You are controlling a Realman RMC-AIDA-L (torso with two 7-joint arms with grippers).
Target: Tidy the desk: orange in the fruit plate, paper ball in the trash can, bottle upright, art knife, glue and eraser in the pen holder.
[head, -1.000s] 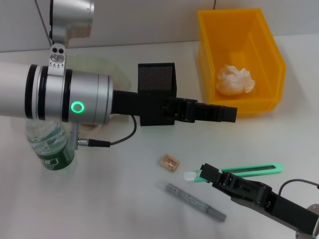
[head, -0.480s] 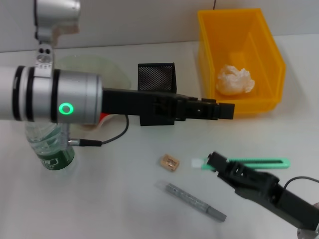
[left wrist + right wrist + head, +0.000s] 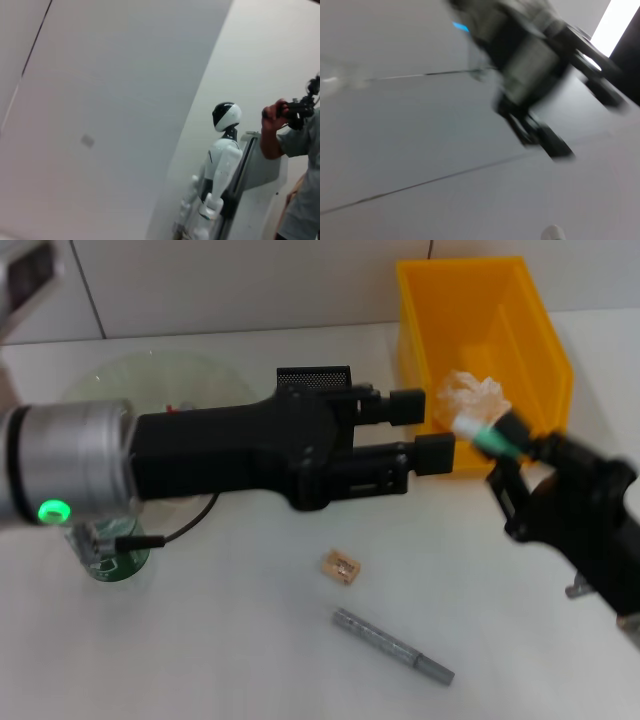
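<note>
On the white tabletop [image 3: 250,640], the right hand [image 3: 500,445] is lifted on the right, clamped on the green art knife [image 3: 487,436], whose tip points toward the trash can [image 3: 530,330]. The pen holder [image 3: 312,382] lies to its left, behind the left hand [image 3: 425,430], whose fingers are spread and empty, blocking the way.

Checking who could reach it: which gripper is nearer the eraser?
Left. The left gripper hovers just behind the eraser, near the pen holder; the right gripper, holding the art knife, is farther off beside the trash can.
</note>
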